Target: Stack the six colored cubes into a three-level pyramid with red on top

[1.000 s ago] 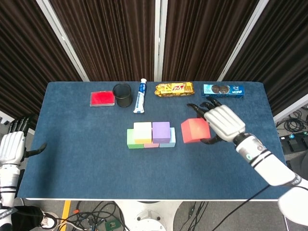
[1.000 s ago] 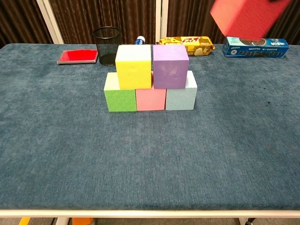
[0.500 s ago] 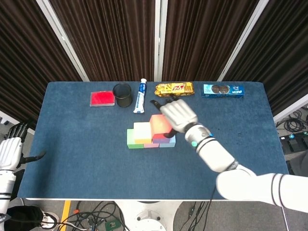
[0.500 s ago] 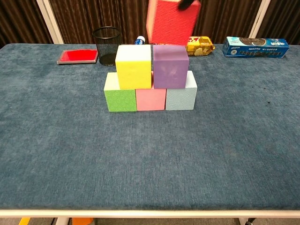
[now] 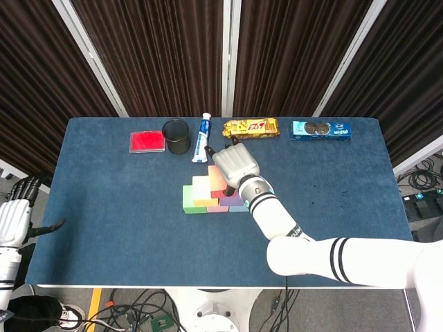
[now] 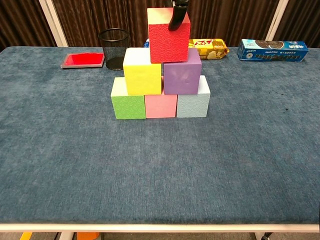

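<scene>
- Head view showed the right hand (image 5: 235,166) over the stack, gripping the red cube (image 6: 169,35); in the chest view a dark fingertip (image 6: 176,17) lay on the cube's front.
- The red cube sat over the seam between the yellow cube (image 6: 143,71) and the purple cube (image 6: 182,70), apparently resting on both.
- This looked like the last placement; the next move called for nudging the cube left to centre it.
- The left hand (image 5: 15,218) hung off the table's edge, fingers loosely apart, holding nothing.
- The black mesh cup (image 6: 114,48), toothpaste tube (image 5: 202,137) and snack packets (image 6: 212,47) stood behind, well out of the way.

red cube (image 6: 169,36) in right robot hand (image 5: 234,166), now down atop yellow (image 6: 142,71) & purple (image 6: 182,71) cubes
</scene>
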